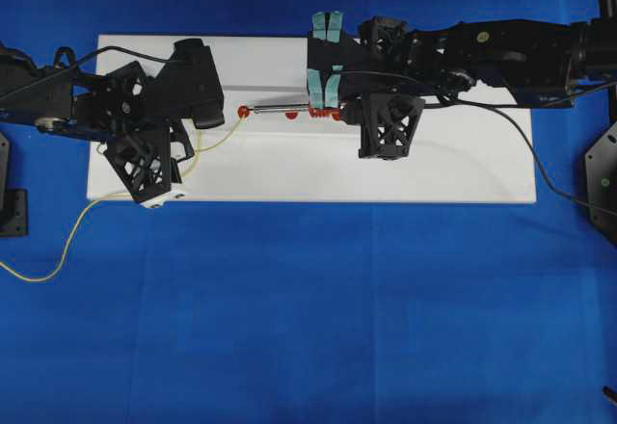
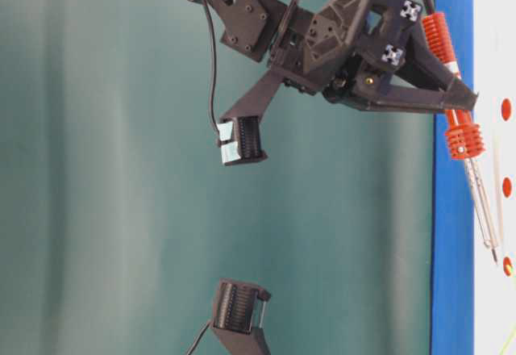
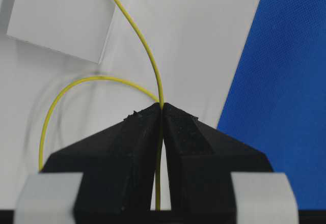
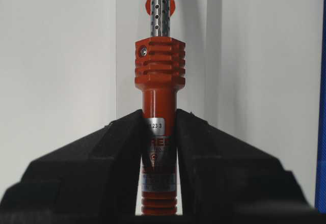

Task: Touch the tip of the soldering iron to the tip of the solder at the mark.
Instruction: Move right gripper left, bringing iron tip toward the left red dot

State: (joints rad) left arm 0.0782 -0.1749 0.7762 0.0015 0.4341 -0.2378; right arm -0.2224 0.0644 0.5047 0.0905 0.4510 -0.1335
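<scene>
Soldering iron: glossy red plastic; shiny metal shaft.

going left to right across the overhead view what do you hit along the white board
left gripper → red mark → soldering iron → right gripper

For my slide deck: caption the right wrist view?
Right gripper shut on the soldering iron, shaft aimed at a red mark.
</scene>
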